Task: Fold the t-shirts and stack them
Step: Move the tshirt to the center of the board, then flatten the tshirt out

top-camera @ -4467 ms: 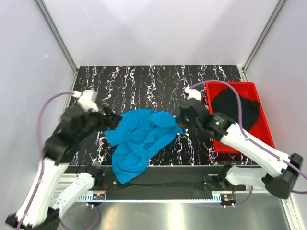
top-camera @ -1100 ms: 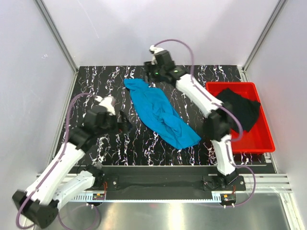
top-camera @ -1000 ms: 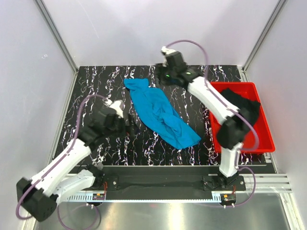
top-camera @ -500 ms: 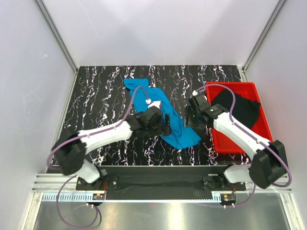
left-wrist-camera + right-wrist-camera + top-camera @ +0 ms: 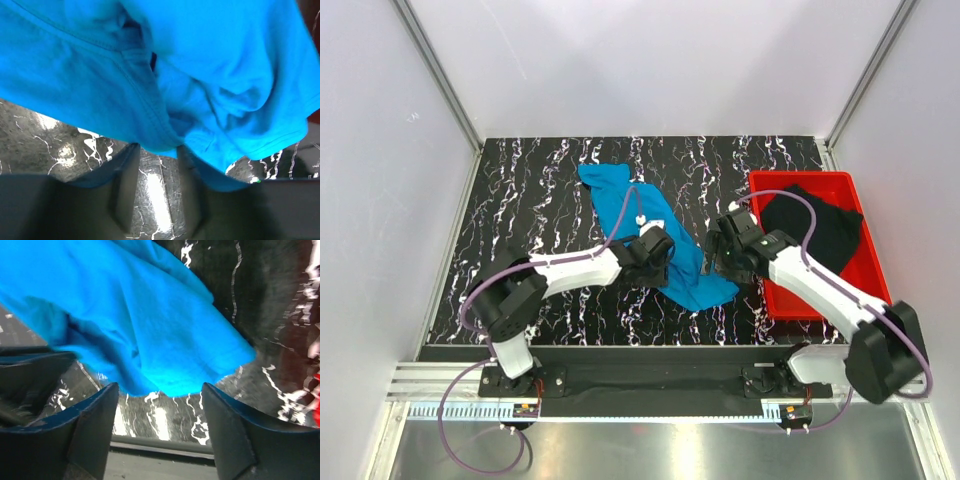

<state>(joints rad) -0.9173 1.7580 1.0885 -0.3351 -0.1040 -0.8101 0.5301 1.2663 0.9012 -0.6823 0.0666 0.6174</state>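
Sky-blue soft cloth short-sleeved t-shirt is seen laid out in a crumpled diagonal band on the black bench with white marble veining, running from the far middle toward the near right. A plain black cloth t-shirt is bunched in the far part of the red rectangular plastic tray, which is set at the bench's right side, apart from the blue shirt.

The left arm is stretched across from the near left, and the left pincer is placed over the left edge of the blue shirt's near half. In the left wrist view its two dark fingers are set a narrow gap apart, with a hemmed fold of blue cloth hanging at their tips and bare bench seen between them lower down; whether the fold is pinched cannot be told.

The right pincer is held at the right edge of the shirt's near end, between shirt and tray. Its fingers are spread wide and nothing is gripped; the shirt's rounded edge is seen just at their tips
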